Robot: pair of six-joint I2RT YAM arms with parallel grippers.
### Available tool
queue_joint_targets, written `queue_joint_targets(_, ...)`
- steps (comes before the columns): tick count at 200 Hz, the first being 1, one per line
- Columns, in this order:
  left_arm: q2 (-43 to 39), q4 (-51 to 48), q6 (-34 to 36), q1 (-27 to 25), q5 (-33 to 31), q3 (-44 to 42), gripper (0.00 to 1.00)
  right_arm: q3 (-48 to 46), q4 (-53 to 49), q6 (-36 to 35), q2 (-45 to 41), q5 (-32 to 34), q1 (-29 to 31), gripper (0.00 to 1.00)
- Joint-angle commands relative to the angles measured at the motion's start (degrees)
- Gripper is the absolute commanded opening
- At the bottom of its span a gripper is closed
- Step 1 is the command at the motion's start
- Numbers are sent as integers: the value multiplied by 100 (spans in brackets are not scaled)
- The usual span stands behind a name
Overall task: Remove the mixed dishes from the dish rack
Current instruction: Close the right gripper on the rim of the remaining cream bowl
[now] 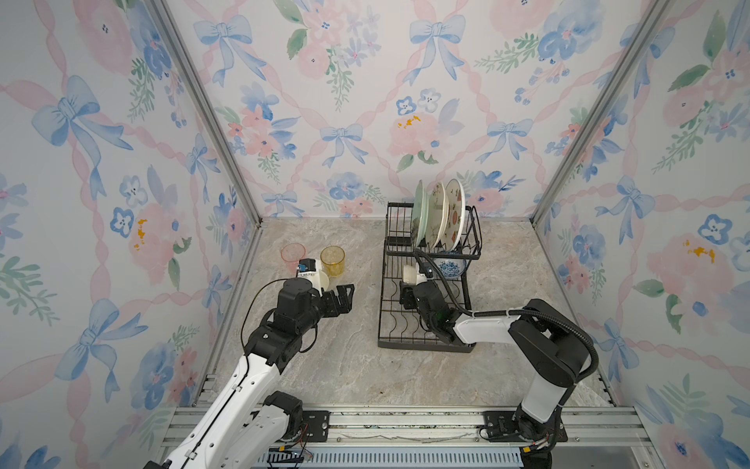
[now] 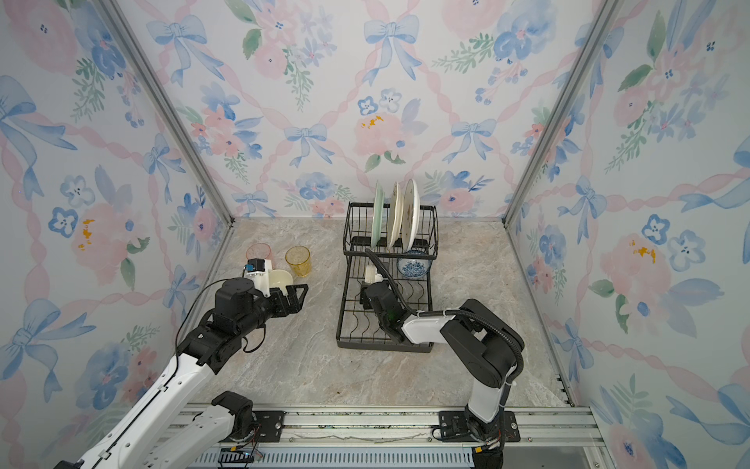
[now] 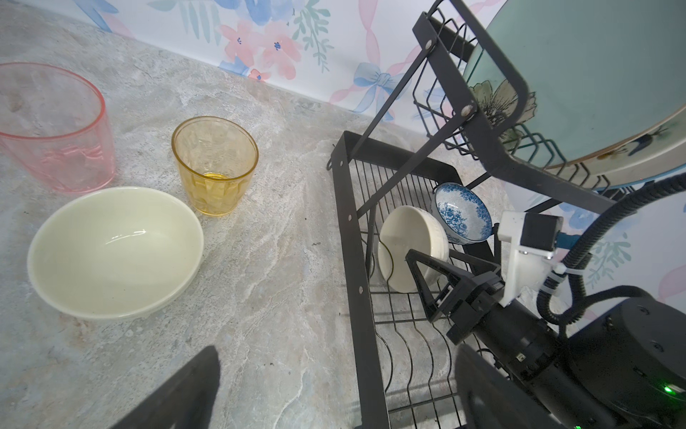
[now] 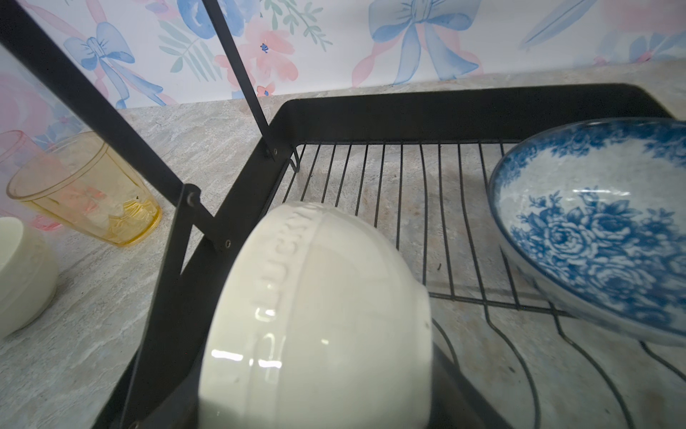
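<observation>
Currently, on the far right-of-centre part of the tabletop: the dish rack, black wire, two tiers. Upright on edge in the slots of its raised far shelf, left to right and close together: mint-green flower plate, middle cream plate, right cream plate. Just near of that shelf, on the right of the lower tray: blue-patterned bowl, tilted, its inside showing in both wrist views. Just left of it, with a gap between the two in the right wrist view: embossed cream bowl, tipped on its side near the tray's left rail, mouth turned left, raised lettering around its outside. Reaching into the tray from the near side: right hand, fingers set on either side of that bowl, jaws about bowl-wide; impossible to tell whether pressed tight or merely around it. Already out of the rack, well to its left on the far left of the tabletop: pink tumbler and, to its right, amber tumbler, both upright and apart. Just near of the pair, mouth up: plain cream bowl, partly hidden behind the left wrist camera in both top views. Just near and right of that bowl, above bare tabletop: left hand, jaws spread wide, nothing between them, touching none of the dishes.
</observation>
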Motion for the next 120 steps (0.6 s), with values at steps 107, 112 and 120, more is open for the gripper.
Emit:
queue_joint_targets(107,-67,210,-116,-18,192,-190,98,-108,-157,-682,-713,1154,550,59)
queue_joint_targets(112,-56,216,-114,-18,201,-181,98,-140,-155,-654,-877,1203,580,59)
queue_joint_targets(120,-38,214,-86,-12,231,-173,98,-181,-179,-564,-985,1247,609,59)
